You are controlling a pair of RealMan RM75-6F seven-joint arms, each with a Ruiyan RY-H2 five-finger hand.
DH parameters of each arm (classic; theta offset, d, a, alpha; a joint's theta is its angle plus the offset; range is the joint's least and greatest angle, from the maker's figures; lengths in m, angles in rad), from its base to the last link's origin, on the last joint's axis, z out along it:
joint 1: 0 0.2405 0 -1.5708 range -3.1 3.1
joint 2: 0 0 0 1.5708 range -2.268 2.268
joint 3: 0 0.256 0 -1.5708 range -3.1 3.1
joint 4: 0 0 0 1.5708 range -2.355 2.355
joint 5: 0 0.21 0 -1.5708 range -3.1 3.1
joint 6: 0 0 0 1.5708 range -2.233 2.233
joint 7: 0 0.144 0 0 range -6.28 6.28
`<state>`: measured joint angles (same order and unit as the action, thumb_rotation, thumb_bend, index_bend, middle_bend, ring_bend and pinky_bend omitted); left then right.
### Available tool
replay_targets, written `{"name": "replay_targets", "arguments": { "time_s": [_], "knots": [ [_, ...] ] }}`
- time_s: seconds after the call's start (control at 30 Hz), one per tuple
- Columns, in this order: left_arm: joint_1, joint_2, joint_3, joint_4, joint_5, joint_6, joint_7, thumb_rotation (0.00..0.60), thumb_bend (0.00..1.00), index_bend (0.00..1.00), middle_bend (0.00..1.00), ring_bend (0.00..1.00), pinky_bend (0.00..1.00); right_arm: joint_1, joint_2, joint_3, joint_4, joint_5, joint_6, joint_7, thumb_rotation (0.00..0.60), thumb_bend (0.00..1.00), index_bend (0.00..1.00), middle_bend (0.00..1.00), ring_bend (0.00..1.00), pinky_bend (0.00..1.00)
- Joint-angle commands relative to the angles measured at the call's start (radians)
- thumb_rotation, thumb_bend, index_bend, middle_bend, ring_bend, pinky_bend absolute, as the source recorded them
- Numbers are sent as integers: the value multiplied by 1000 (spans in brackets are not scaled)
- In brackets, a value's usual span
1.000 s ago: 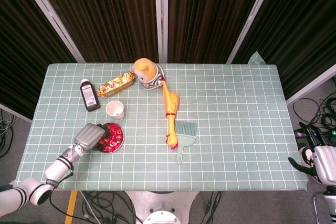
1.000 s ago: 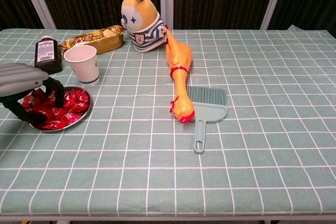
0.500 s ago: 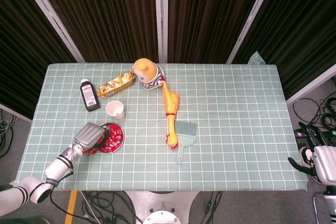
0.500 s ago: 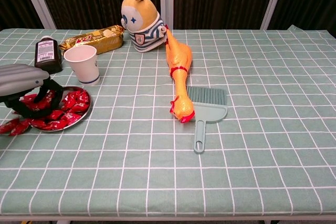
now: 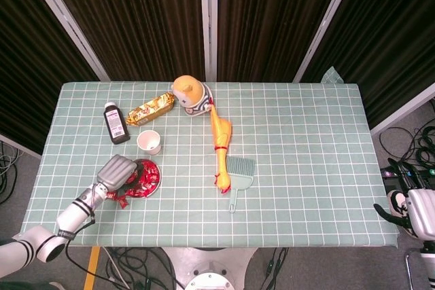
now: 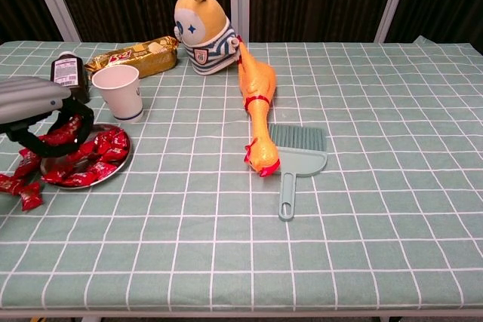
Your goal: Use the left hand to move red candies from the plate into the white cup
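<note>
Lifted since a second ago, our left hand (image 6: 34,107) now hangs just above the plate (image 6: 119,161) with red candies (image 6: 64,132) caught in its curled fingers.

We see several candies spilled (image 6: 16,186) onto the checked tablecloth (image 6: 362,148) at the plate's left, where none lay a second ago; most remain heaped on the plate. Just behind the plate stands the white cup (image 6: 121,92), upright, with nothing visible inside. Beyond it sit a dark bottle (image 6: 69,75) and a gold snack packet (image 6: 136,56). Toward the middle, a striped plush toy (image 6: 202,32) touches the tail end of a rubber chicken (image 6: 255,103), whose head lies against a teal dustpan brush (image 6: 296,157). Our right hand (image 5: 408,210) hangs off the table's right edge, well apart; we cannot tell how its fingers lie.
</note>
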<state>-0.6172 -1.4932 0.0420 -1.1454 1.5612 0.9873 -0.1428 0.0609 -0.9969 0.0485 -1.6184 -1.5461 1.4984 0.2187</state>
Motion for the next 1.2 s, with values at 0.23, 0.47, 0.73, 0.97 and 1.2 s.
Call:
{"name": "replay_targets", "arguments": {
  "time_s": [0.23, 0.47, 0.73, 0.97, 1.2],
  "knots": [
    [-58, 91, -94, -128, -27, 19, 47, 600, 491, 646, 698, 669, 961, -1, -1, 0, 11, 1, 1, 14, 600, 101, 61, 234, 80, 293],
    [-129, 108, -165, -153, -81, -42, 76, 600, 491, 647, 698, 669, 961, -5, -1, 1, 20, 9, 2, 22, 600, 101, 61, 234, 80, 294],
    [-184, 61, -195, -86, -137, -120, 42, 600, 491, 647, 698, 669, 961, -6, -2, 3, 24, 19, -4, 25, 600, 101, 61, 235, 80, 294],
    [-200, 30, -198, -40, -165, -158, -38, 600, 491, 646, 698, 669, 961, 0, -5, 6, 26, 26, -15, 21, 600, 101, 61, 234, 80, 295],
    [-201, 9, -199, -10, -175, -171, -140, 600, 491, 647, 697, 669, 961, 5, -8, 7, 26, 27, -24, 19, 600, 101, 61, 234, 80, 295]
  ]
}}
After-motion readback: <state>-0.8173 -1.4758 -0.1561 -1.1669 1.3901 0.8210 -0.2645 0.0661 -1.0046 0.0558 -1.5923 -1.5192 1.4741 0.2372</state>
